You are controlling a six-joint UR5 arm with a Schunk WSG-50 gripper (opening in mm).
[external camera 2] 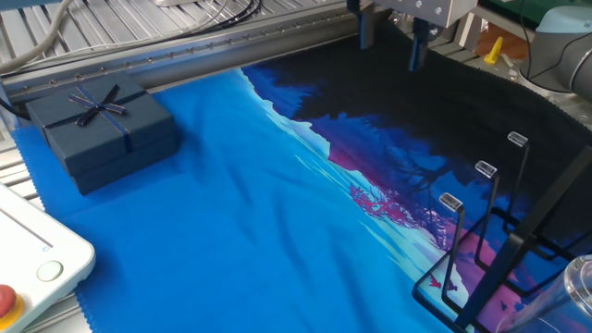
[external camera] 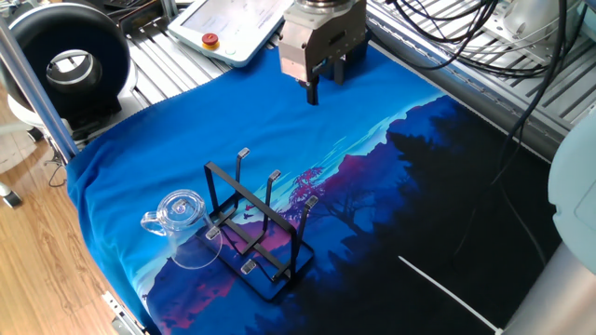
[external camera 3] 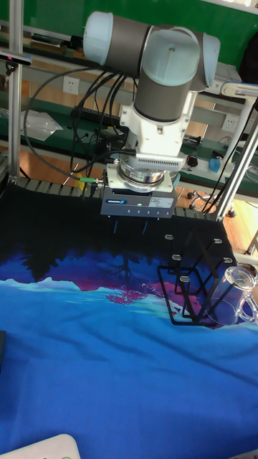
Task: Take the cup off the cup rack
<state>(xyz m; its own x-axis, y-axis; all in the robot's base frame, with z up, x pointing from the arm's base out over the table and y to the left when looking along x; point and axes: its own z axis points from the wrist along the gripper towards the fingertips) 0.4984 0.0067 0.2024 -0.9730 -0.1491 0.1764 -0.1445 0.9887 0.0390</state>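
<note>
While your pincer (external camera: pixel 324 84) is hanging released, well apart from the cup (external camera: pixel 185 226), you are not risking toppling the rack (external camera: pixel 256 223).

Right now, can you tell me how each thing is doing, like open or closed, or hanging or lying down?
gripper: open, empty, up above the cloth, away from the rack.
cup: tilted, hanging on a rack prong.
cup rack: standing on the cloth, other prongs bare.
gift box: closed, ribbon tied.
cloth: spread out, a bit wrinkled.
</note>
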